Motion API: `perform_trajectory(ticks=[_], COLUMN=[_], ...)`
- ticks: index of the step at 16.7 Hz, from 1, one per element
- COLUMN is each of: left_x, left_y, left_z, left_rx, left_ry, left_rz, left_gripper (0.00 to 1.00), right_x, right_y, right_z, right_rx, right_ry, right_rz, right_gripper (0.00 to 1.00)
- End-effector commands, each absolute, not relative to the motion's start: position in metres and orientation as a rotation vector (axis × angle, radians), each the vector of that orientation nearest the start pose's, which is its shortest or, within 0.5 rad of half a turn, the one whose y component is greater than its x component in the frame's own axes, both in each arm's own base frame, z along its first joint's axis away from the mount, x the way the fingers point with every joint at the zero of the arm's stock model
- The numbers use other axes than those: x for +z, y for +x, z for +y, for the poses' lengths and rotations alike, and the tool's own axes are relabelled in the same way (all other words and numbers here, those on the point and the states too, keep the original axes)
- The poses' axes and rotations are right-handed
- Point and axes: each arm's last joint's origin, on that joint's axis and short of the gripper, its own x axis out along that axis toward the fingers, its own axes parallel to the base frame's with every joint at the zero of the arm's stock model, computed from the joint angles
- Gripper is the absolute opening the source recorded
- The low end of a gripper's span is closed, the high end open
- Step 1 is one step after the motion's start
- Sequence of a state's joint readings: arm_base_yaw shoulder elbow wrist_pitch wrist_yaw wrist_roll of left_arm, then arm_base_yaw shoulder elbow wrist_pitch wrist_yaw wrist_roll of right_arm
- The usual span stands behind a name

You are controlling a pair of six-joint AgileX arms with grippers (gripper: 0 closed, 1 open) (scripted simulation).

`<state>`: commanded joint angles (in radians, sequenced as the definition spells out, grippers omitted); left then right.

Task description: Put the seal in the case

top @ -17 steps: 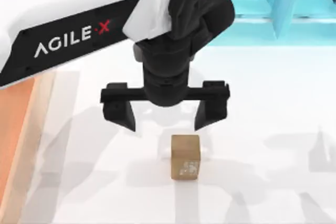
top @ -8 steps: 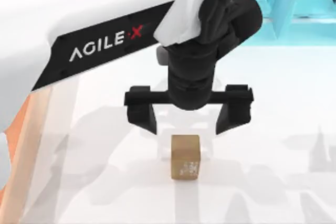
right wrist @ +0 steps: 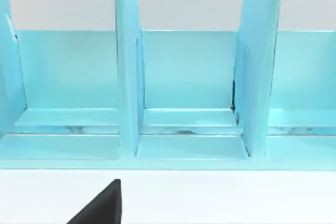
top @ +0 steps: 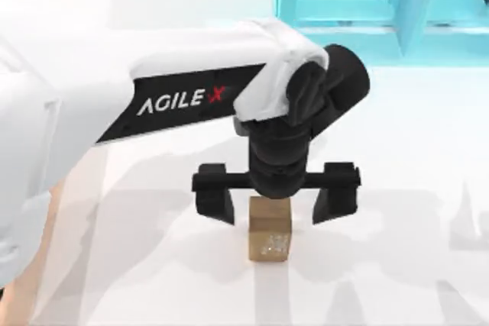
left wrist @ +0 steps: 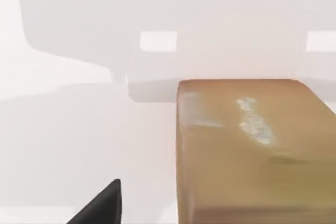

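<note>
The seal [top: 270,238], a small tan-brown block with whitish speckled marks on its near face, stands upright on the white table. My left gripper [top: 276,202] is open and hangs directly over it, one black finger on each side of the block's top and apart from it. In the left wrist view the seal [left wrist: 252,150] looms close, with one black fingertip [left wrist: 102,205] beside it. The turquoise case [top: 382,1] with upright dividers stands at the back right. Its open compartments face the right wrist camera, case [right wrist: 184,93], with a black fingertip [right wrist: 102,205] of the right gripper in front.
An orange strip [top: 34,280] runs along the table's left edge. White table surface [top: 412,188] spreads between the seal and the case.
My left arm has swung right and come down, bringing the open gripper from behind and left of the seal to straddle its top. The seal has not moved.
</note>
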<state>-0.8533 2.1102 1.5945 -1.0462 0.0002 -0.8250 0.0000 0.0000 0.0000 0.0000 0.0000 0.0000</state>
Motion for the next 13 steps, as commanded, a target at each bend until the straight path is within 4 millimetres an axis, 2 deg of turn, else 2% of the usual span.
perform_trajectory(ticks=[3, 7, 13], left_x=[0.133, 0.131, 0.131], left_y=[0.266, 0.266, 0.266], left_z=[-0.300, -0.300, -0.300], left_rx=[-0.013, -0.012, -0.012], left_ry=[0.019, 0.020, 0.020], left_rz=[1.571, 1.572, 1.572], left_gripper=[1.00, 1.00, 0.55], right_x=[0.160, 0.160, 0.160], right_y=[0.106, 0.106, 0.106], right_z=[-0.001, -0.001, -0.001], right_rx=[0.000, 0.000, 0.000], right_ry=[0.000, 0.000, 0.000], right_rz=[0.000, 0.000, 0.000], right_gripper=[1.00, 1.00, 1.00])
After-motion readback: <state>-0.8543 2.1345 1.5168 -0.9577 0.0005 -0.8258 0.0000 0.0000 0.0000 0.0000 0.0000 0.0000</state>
